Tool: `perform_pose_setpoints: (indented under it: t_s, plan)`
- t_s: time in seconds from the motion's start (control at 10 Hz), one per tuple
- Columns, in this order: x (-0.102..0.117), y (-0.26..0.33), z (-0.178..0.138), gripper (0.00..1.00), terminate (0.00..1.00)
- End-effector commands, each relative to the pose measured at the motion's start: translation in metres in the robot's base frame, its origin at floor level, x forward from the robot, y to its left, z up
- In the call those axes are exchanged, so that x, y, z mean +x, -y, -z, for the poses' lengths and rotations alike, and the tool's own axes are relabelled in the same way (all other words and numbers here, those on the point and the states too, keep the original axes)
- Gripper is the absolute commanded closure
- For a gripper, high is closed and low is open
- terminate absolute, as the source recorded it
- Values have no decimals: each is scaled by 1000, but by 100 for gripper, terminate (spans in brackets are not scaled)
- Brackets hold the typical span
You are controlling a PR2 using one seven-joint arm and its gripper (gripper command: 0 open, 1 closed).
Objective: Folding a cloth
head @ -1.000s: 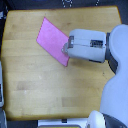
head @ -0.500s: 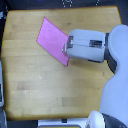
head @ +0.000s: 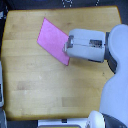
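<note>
One cloth: the pink-magenta cloth (head: pixel 53 41) is laid flat and skewed on the wooden tabletop (head: pixel 45 85), towards the far side, unfolded
Gripper: the gripper (head: pixel 68 47) is set over the cloth's right corner, reached in from the exterior view's right; whether its jaws are open or closed cannot be told
Change: almost nothing is seen to have shifted over the last second; arm and cloth are placed as before
Meaning: a grasp at the corner is judged to be under way, with no fold yet begun

Soft, even overhead light on the wooden table (head: pixel 35 85), faint shadows, blurry low-resolution picture, perhaps slightly overexposed.
</note>
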Motion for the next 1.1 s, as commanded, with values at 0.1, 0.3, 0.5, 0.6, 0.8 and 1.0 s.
perform_pose_setpoints:
  t_s: [0.1,0.3,0.5,0.6,0.8,1.0]
  plan:
    - [-3,0,3,100,0]
    - [1,0,2,100,0]
    - [4,-3,0,100,0]
    - [6,-3,0,100,0]
    - [9,-3,0,100,0]
    - [13,-4,-1,100,0]
